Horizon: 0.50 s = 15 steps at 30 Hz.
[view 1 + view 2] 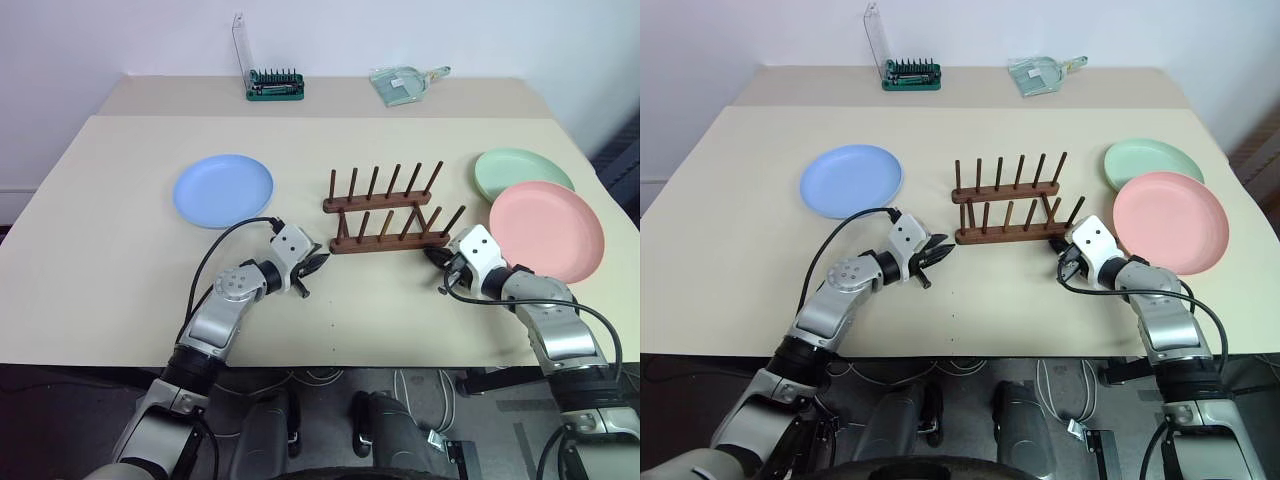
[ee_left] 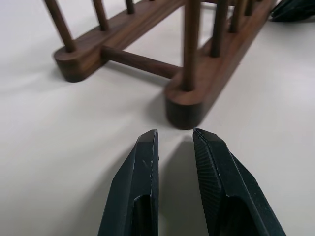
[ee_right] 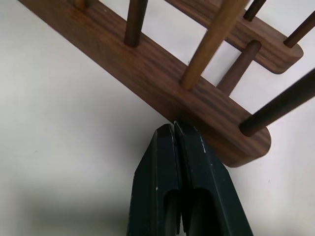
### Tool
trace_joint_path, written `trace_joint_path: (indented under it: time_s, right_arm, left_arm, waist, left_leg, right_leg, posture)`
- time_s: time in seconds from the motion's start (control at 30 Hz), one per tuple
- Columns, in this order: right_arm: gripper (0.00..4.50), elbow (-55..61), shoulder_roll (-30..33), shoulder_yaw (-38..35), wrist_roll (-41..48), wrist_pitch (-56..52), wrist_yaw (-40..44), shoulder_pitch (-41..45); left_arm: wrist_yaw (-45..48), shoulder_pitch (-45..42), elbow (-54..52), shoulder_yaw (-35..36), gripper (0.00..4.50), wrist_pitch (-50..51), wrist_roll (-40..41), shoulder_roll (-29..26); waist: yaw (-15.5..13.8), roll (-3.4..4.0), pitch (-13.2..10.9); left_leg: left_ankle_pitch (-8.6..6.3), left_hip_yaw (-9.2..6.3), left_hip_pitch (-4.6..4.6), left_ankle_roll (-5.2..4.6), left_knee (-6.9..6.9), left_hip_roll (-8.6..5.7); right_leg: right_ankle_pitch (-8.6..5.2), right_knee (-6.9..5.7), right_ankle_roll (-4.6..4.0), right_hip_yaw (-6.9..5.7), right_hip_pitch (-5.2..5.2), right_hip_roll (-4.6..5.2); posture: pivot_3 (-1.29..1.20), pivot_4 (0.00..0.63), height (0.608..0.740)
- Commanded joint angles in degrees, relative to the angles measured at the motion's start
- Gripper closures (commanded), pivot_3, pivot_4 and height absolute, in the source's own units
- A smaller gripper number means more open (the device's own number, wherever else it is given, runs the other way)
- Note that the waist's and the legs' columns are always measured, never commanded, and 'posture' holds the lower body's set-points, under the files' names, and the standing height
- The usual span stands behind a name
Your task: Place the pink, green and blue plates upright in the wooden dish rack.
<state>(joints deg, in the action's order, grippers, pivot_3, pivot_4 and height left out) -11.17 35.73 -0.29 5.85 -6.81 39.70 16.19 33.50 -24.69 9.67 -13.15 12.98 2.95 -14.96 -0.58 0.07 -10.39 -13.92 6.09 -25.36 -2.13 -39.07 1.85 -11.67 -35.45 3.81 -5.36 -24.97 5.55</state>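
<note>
The desk (image 1: pixel 120 230) carries everything, with none of the three plates yet in the rack. The pink plate (image 1: pixel 546 230) lies flat at the right, its far edge overlapping the green plate (image 1: pixel 522 171) behind it; the blue plate (image 1: pixel 222 190) lies flat on the left, well apart from both. Between them stands the wooden dish rack (image 1: pixel 385 213), empty, its two rails running across the desk with pegs upright.

Both arms are low at the rack's ends, not at any plate, which suggests they mean to nudge or square the rack before loading it. The right hand (image 3: pixel 175 129) has its fingers pressed together, their tips touching the side of the near rail close to its rounded end, likely so they push as one blunt point. The left hand (image 2: pixel 174 139) holds its fingers slightly apart with nothing between them, just short of the near rail's opposite end.

At the desk's far edge sit a green bit case (image 1: pixel 276 85) and a small translucent dustpan.
</note>
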Motion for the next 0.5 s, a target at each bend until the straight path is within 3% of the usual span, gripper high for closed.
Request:
trace_joint_path:
  time_s: [0.03, 0.3, 0.5]
  right_arm:
    - [4.46, -2.3, -0.7, 0.1, -0.9, 2.2, -0.1, 2.1]
    - [4.46, -5.6, -2.0, 1.3, -1.7, 4.5, 0.7, 5.1]
    - [4.46, -2.1, -0.9, 0.3, -0.6, 3.8, 2.6, 2.2]
  left_arm:
    - [-1.1, -0.9, 1.4, 1.3, 3.39, -0.9, -0.5, 0.2]
    - [-0.8, -2.0, 2.8, 1.3, 3.39, -1.3, -0.4, 0.6]
    - [10.8, 2.0, -3.7, 1.1, 3.39, 1.9, 4.6, -6.1]
  waist:
    - [0.1, 0.00, 0.0]
    - [0.0, 0.00, 0.0]
    - [0.4, 0.01, 0.0]
  left_leg:
    - [0.00, 0.00, 0.01, 0.00, 0.00, 0.00]
    - [0.00, 0.00, 0.01, 0.00, 0.00, 0.00]
    - [0.00, 0.01, 0.00, 0.00, 0.07, 0.03]
  right_leg:
    - [0.00, -0.01, 0.00, 0.00, 0.01, 0.00]
    - [0.01, -0.02, 0.00, 0.00, 0.01, 0.00]
    - [0.00, -0.01, 0.00, 0.00, -0.03, -0.01]
  posture:
    - [0.00, 0.150, 0.740]
    - [0.00, 0.150, 0.740]
    - [0.00, 0.150, 0.740]
